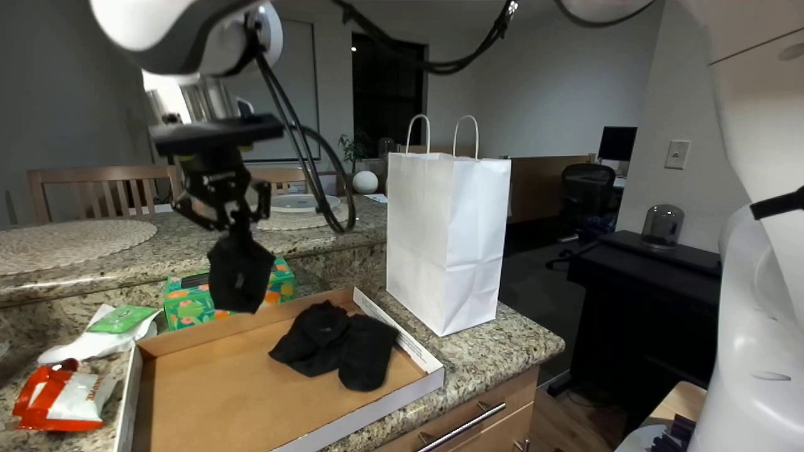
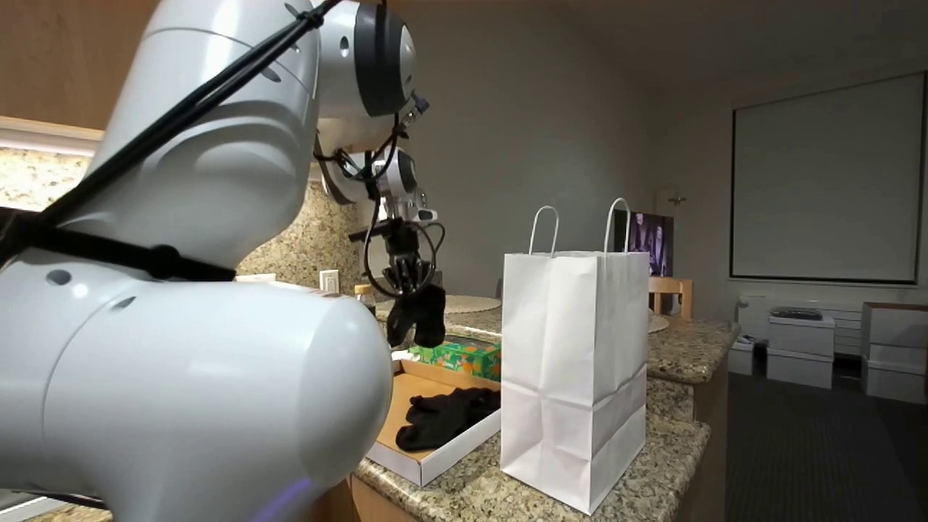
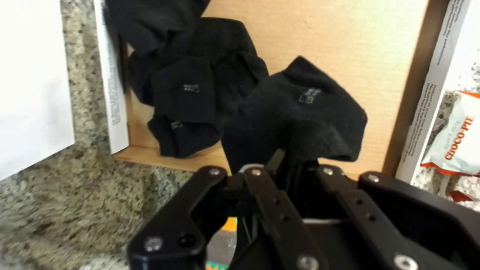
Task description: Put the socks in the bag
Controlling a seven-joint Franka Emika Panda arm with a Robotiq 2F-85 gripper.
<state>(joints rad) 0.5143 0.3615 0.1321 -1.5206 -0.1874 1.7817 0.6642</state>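
Observation:
My gripper (image 1: 237, 225) is shut on a black sock (image 1: 240, 276) and holds it hanging above the cardboard tray. The held sock also shows in an exterior view (image 2: 429, 319) and in the wrist view (image 3: 311, 101), below the fingers (image 3: 292, 165). More black socks (image 1: 339, 345) lie bunched in the tray, near its side by the bag; they also show in the wrist view (image 3: 183, 82). The white paper bag (image 1: 449, 245) stands upright on the counter beside the tray, handles up, and shows in an exterior view (image 2: 573, 377). The bag's inside is hidden.
The shallow cardboard tray (image 1: 213, 389) has low white walls. A green patterned box (image 1: 188, 304) stands behind it. Snack wrappers (image 1: 69, 398) lie beside it. A raised granite ledge (image 1: 301, 242) runs along the back. The bag stands near the counter's end (image 1: 540, 342).

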